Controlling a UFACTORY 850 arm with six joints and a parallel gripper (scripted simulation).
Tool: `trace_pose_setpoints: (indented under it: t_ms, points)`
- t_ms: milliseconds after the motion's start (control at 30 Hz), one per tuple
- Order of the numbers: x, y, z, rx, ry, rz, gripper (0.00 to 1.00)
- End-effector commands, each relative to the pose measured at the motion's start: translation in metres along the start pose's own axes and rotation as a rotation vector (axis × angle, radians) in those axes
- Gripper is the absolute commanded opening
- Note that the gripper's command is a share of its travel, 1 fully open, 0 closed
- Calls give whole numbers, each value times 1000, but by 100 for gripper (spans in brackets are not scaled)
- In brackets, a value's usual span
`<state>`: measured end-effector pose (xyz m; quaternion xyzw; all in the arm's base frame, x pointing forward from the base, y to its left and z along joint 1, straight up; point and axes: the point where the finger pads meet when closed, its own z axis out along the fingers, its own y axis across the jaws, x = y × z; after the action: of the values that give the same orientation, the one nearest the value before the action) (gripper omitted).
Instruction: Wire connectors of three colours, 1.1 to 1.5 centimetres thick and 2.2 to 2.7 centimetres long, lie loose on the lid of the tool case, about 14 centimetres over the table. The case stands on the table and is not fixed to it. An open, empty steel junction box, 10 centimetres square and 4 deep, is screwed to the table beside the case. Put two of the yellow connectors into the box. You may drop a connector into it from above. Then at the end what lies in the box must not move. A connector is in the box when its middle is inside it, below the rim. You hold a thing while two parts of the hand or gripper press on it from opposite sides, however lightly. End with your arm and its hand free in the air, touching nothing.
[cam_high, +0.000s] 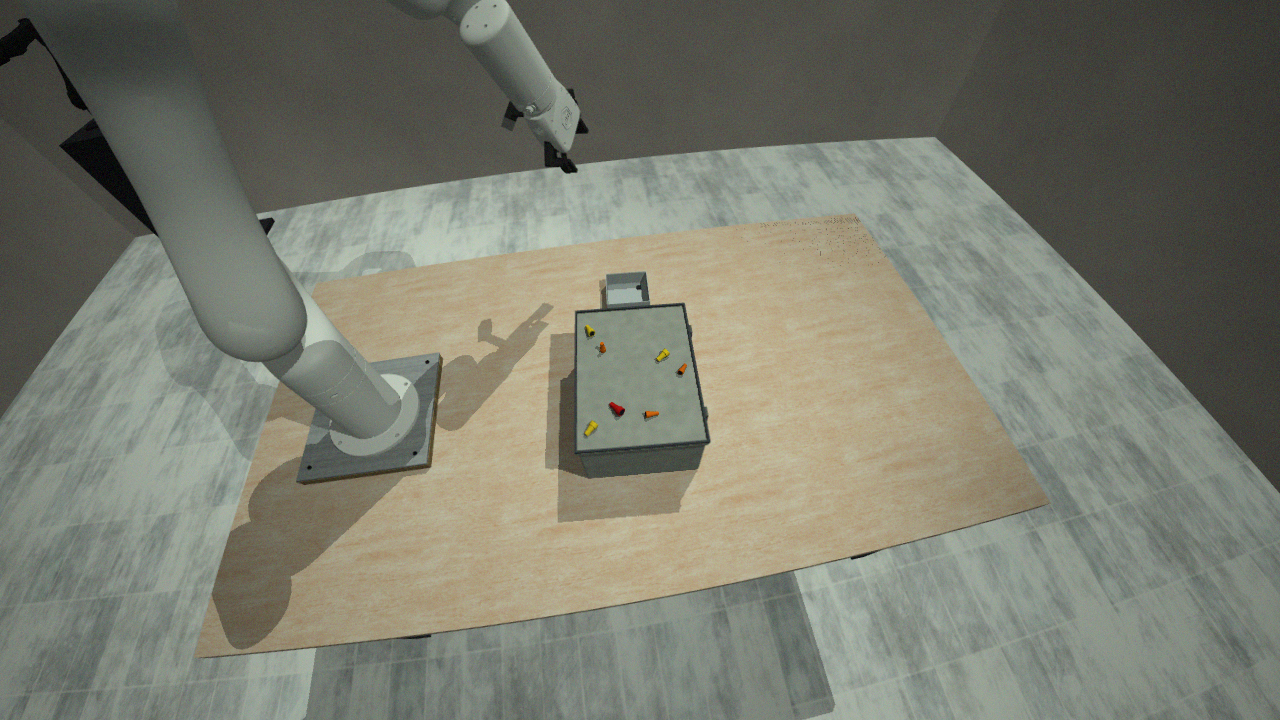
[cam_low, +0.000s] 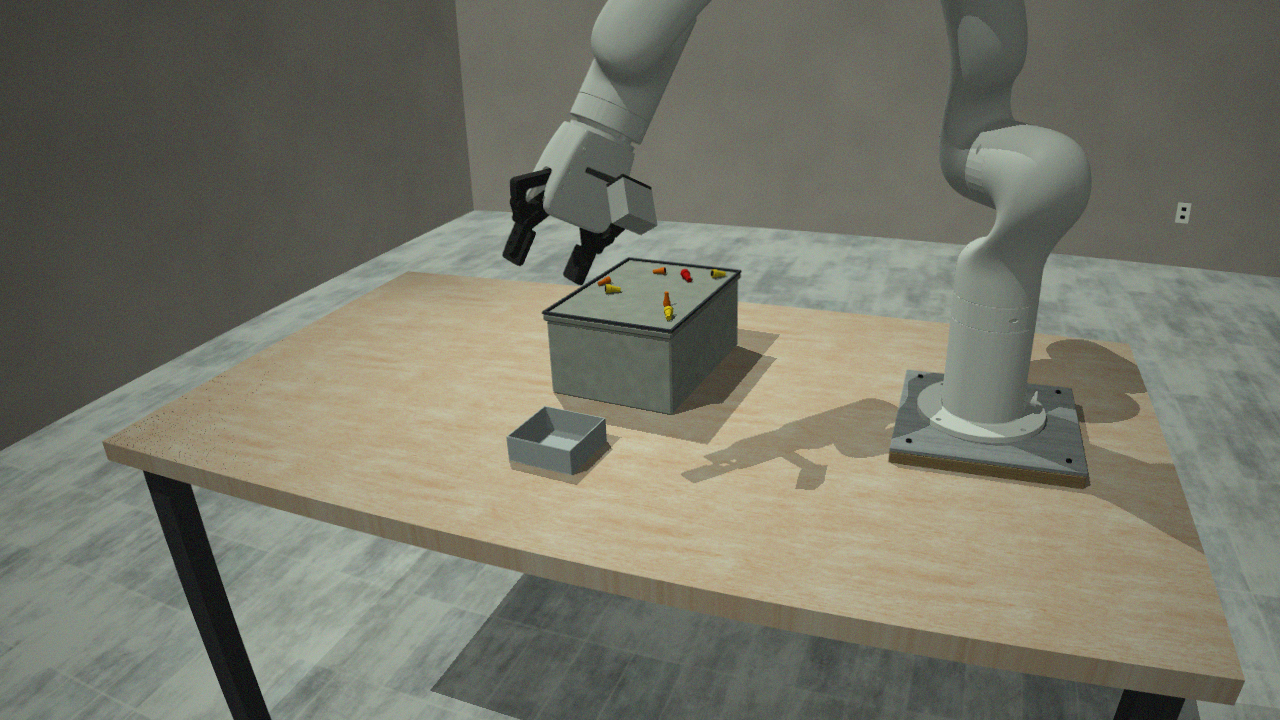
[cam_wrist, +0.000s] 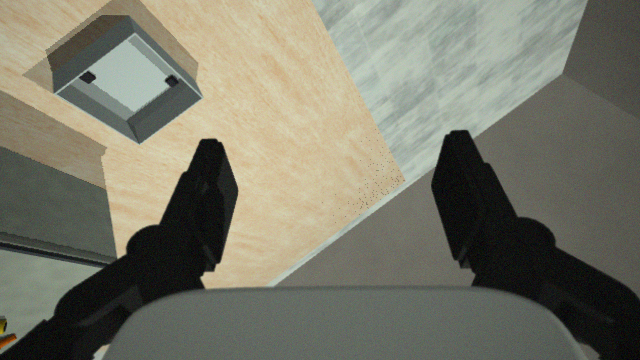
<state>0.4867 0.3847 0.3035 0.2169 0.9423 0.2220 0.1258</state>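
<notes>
The grey tool case (cam_high: 635, 385) (cam_low: 617, 358) (cam_wrist: 45, 200) stands mid-table. Three yellow connectors lie on its lid: one (cam_high: 590, 330) (cam_low: 669, 312) near the box end, close to an orange one, one (cam_high: 662, 355) (cam_low: 612, 288) toward the far side, and one (cam_high: 590, 428) (cam_low: 717, 274) at the end away from the box. The open steel junction box (cam_high: 626, 278) (cam_low: 541, 454) (cam_wrist: 150, 117) is empty beside the case. My gripper (cam_high: 563, 162) (cam_low: 546, 261) (cam_wrist: 332, 161) is open and empty. It hangs tilted in the air, higher than the lid and off the case's side.
Three orange connectors (cam_high: 601, 346) (cam_high: 682, 368) (cam_high: 650, 413) and a red one (cam_high: 616, 408) (cam_low: 686, 274) also lie on the lid. The arm's base plate (cam_high: 371, 452) (cam_low: 989, 447) is bolted to the table beside the case. The table edge (cam_wrist: 350, 220) runs under the gripper.
</notes>
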Motion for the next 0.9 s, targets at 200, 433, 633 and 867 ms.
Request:
trace_pose_setpoints:
  t_ms: [200, 433, 633, 867]
  points:
    - [0, 1, -1, -2, -1, 0, 100]
    - [0, 1, -1, -2, -1, 0, 100]
    - [-1, 0, -1, -1, -1, 1, 100]
    - [-24, -18, 1, 27, -10, 26, 100]
